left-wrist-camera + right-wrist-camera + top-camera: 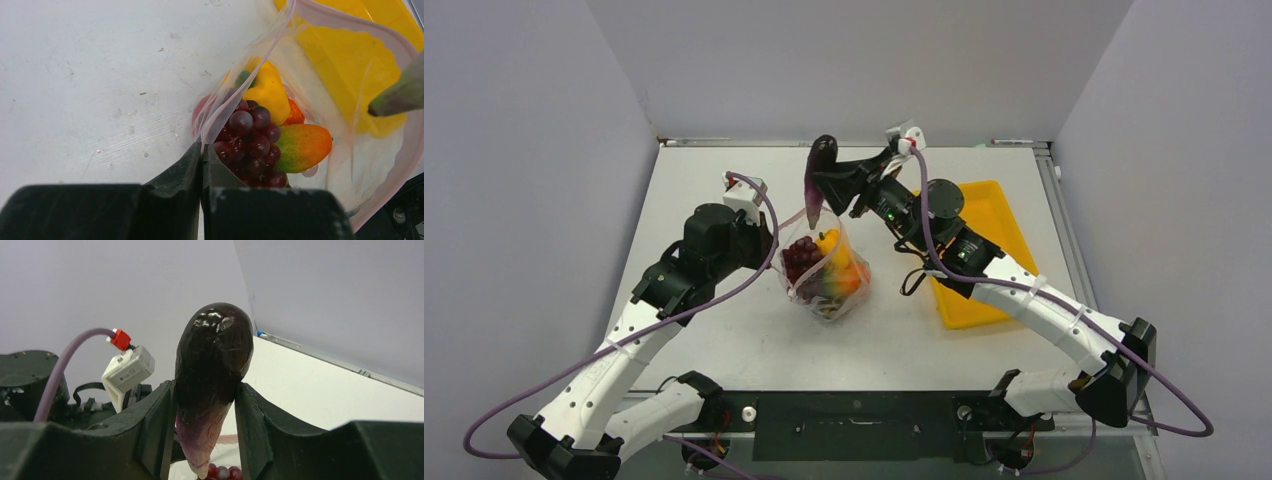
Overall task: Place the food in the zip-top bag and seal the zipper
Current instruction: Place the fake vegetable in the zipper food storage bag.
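The zip-top bag (827,285) stands open mid-table with food inside. In the left wrist view I see the dark red grape bunch (255,142), the yellow bell pepper (270,89) and an orange-green piece (303,145). My left gripper (202,148) is shut on the bag's left rim, holding the mouth up, and the pink zipper (352,21) curves round the opening. Just over the mouth, my right gripper (205,388) is shut on the dark purple eggplant (214,355), which hangs stem end down. From above, the eggplant (822,155) hangs over the bag's far edge.
A yellow tray (989,205) lies to the right of the bag, partly under the right arm. Grey walls close in the table at the back and on both sides. The left arm (694,265) reaches in from the bag's left.
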Available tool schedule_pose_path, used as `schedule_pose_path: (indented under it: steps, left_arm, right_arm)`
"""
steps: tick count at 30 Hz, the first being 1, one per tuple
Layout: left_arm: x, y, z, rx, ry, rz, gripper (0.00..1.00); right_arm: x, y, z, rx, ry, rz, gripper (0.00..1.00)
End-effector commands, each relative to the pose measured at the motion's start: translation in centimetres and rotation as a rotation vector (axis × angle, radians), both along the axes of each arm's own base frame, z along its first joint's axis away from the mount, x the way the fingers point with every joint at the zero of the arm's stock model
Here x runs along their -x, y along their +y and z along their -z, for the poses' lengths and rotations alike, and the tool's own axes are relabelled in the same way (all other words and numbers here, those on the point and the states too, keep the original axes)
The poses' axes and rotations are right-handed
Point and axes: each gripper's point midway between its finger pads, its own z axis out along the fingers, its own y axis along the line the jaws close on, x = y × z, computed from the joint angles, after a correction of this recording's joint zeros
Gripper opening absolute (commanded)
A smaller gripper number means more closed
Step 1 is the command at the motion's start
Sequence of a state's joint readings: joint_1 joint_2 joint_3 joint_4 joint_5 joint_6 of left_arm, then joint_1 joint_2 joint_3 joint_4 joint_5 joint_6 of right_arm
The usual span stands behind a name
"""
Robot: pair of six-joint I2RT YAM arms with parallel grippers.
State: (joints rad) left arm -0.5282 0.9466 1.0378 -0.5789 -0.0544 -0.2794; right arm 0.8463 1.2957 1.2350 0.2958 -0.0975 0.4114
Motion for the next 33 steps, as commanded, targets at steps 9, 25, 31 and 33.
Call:
schedule_pose_path:
  steps: [9,25,31,33]
  left_arm:
    - [-0.6,0.0,-1.6,0.025,-0.062,-0.009,0.0]
    - [-0.7,0.1,-1.6,0.021,-0.061,-0.012,0.0]
    - [-0.6,0.0,-1.5,0.021,-0.061,-0.011,0.0]
    - [-0.7,0.0,-1.5,0.02,-0.059,-0.011,0.0]
  right_arm:
    - [3.1,2.5,2.7,0.262,-0.1,-0.079,0.05]
    - [6.1,3.0,9.4,0.425,-0.068,-0.038,0.05]
    - [7.0,2.5,10.9,0.445,-0.035,-0.023,0.09]
    - [7.2,2.5,11.5,0.458,-0.023,-0.029,0.12]
